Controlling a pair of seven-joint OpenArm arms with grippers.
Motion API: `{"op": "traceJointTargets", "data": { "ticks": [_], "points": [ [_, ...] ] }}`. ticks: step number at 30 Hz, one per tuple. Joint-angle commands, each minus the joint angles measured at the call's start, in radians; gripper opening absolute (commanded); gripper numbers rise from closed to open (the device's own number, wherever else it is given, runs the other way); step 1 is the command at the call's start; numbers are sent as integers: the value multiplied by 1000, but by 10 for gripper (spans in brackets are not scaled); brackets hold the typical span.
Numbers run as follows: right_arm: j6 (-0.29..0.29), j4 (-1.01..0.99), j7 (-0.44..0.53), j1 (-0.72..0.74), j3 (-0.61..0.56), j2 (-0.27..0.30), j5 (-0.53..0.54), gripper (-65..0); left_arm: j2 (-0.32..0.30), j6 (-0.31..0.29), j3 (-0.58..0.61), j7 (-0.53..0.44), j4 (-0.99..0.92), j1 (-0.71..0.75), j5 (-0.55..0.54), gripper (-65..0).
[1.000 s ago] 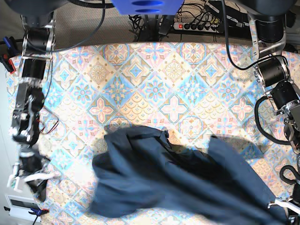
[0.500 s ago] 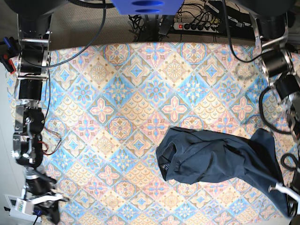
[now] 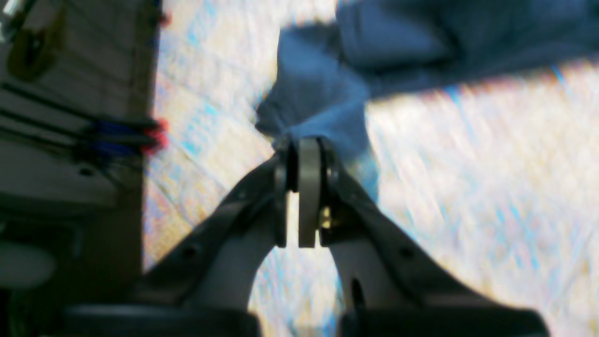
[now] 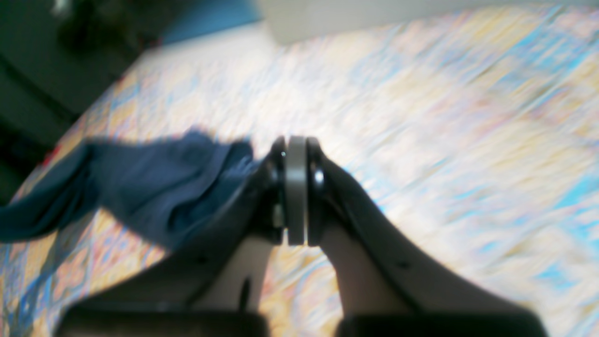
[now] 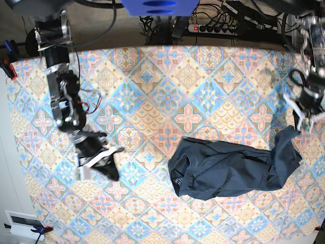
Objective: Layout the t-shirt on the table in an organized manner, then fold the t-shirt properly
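The dark navy t-shirt point(image 5: 228, 170) lies bunched lengthwise on the patterned table point(image 5: 152, 101), right of centre, its collar point(image 5: 185, 162) at the left end. Its right end rises to my left gripper point(image 5: 300, 121), which is shut on a pinch of that fabric. The left wrist view shows the t-shirt point(image 3: 318, 93) running out from the left gripper point(image 3: 303, 142) over the table point(image 3: 468, 164). My right gripper point(image 5: 111, 172) is shut, holding nothing, well left of the shirt. In the blurred right wrist view the t-shirt point(image 4: 154, 187) lies beyond and left of the right gripper point(image 4: 295, 140).
A power strip with cables point(image 5: 218, 25) runs behind the table's far edge. A white box point(image 5: 20, 221) sits off the front left corner. Red clamps point(image 5: 6, 66) grip the left edge. The table's right edge is close to my left gripper.
The shirt went from a wide spread near the front edge to a narrow bundle at right. My left gripper carried its end back along the right edge; my right gripper swung inward from the front left.
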Motion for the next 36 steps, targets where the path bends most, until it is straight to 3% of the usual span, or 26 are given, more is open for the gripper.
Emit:
{"op": "traceJointTargets", "data": {
  "ticks": [1,6,10,12,15,18,21,24,29,33,36],
  "points": [
    [30,24,21,18,0,7,13,-650,-13,6,-26,-6,20,63,-1,-650],
    [53,25,-26,15,-57,-33,13,-646,-14,6,-49,-12,23,318,-74,-650],
    [53,27,-34,16,-111,-56,11,-579,-17,1,-60,-15,23,516,-71,-650],
    [53,20,-58,16,-128,-75,8,-530,-20,-48,-58,-15,22,582,-69,-650],
    [53,20,-106,19,-137,-110,-67,-471,-77,-138,-57,-14,18,669,-66,-650],
    [53,20,-120,21,-177,-150,-133,-445,-125,-166,-55,-14,17,740,-66,-650],
    [53,19,-120,21,-217,-176,-195,-445,-131,-167,-62,-8,17,744,-46,-650],
    [53,19,-120,21,-240,-194,-239,-445,-123,-167,-81,-12,17,737,45,-649],
    [53,27,-117,18,-237,-194,-239,-445,4,-169,-244,-8,18,657,-18,-630],
    [53,27,-117,18,-235,-194,-239,-445,59,-169,-336,-5,18,614,-86,-514],
    [53,28,-117,16,-234,-194,-239,-445,67,-169,-371,-6,18,583,-158,-415]
  ]
}}
